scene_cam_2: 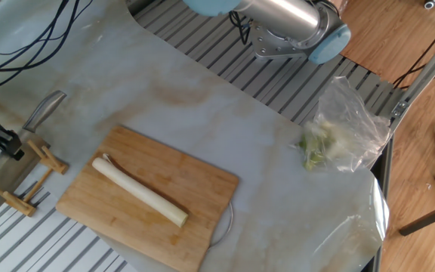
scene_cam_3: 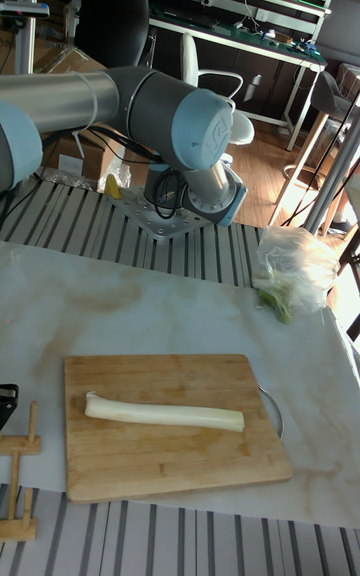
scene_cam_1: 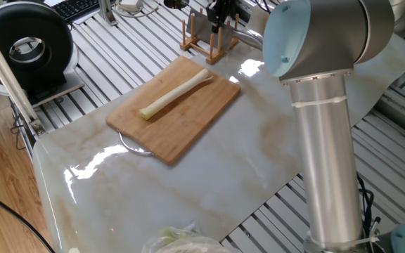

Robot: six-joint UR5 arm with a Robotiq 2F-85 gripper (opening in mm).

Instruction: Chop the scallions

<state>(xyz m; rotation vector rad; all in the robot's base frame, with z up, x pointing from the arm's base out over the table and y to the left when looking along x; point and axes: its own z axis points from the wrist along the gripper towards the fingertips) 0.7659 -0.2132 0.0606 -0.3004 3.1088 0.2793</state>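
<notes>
Bench: a slatted metal bench [scene_cam_1: 118, 53] carried a glossy, pale marbled sheet [scene_cam_1: 209, 169].
Arm: the silver-grey arm with pale blue joint caps [scene_cam_1: 322, 91] rose at the near right of one fixed view and reached to the far corner of the bench.
Board: a rectangular wooden chopping board [scene_cam_1: 188, 116] lay flat on the marbled sheet.
Bag: a crumpled clear plastic bag of pale leafy greens [scene_cam_2: 338, 136] lay on the sheet, well apart from the board.
Scallion: one whole pale cream stalk with a yellowish-green end [scene_cam_1: 174, 93] lay on the board, running along its length [scene_cam_3: 165, 414].
Rack: a small wooden slotted rack [scene_cam_1: 208, 39] stood just beyond the board's far corner.
Pincer: the dark pincer [scene_cam_1: 219, 12] hung over the rack, well apart from the stalk.
Pincer state: its fingers were too dark and small to tell whether spread or pressed together, or whether they touched anything.
</notes>
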